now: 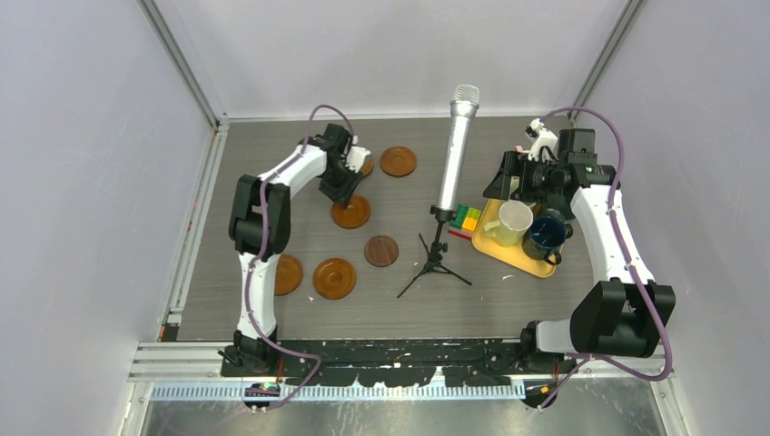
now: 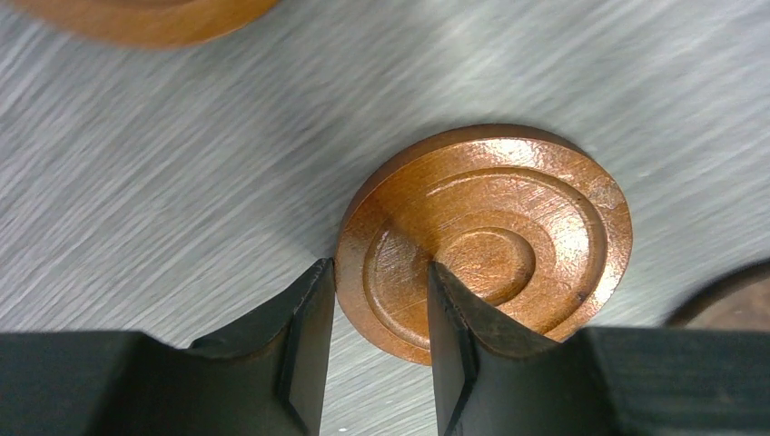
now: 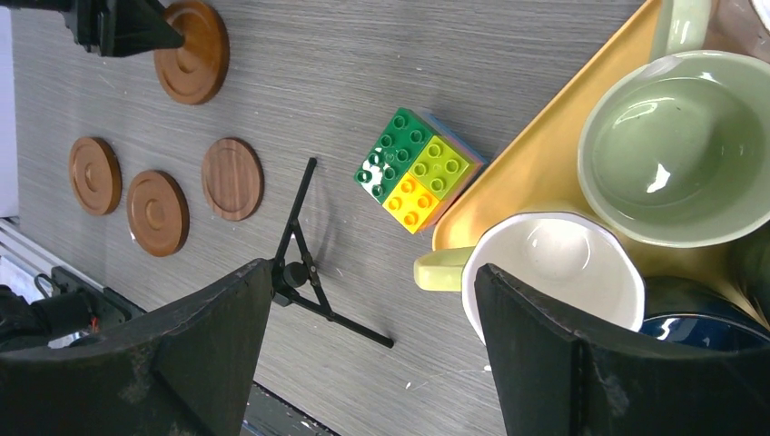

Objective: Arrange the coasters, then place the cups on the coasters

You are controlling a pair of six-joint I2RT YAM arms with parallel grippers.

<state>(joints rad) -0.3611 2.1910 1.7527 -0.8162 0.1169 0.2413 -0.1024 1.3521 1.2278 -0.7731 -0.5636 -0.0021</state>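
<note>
My left gripper (image 2: 377, 291) is shut on the rim of an orange-brown coaster (image 2: 508, 227): one finger sits outside the edge, the other in its groove. From above, this coaster (image 1: 352, 214) lies left of centre, under the gripper (image 1: 343, 189). Other coasters lie at the back (image 1: 399, 161), half hidden behind the gripper (image 1: 367, 167), and at the front (image 1: 334, 278) (image 1: 287, 274), along with a darker one (image 1: 381, 251). My right gripper (image 3: 372, 291) hangs open over the tray's edge, empty. The cream cup (image 3: 554, 263), pale green cup (image 3: 676, 145) and dark blue cup (image 1: 546, 236) stand on the tray.
A yellow tray (image 1: 525, 258) holds the cups at the right. A silver microphone (image 1: 457, 150) on a black tripod (image 1: 436, 262) stands mid-table. A stack of coloured toy bricks (image 3: 418, 168) lies beside the tray's left edge. Metal rails border the table.
</note>
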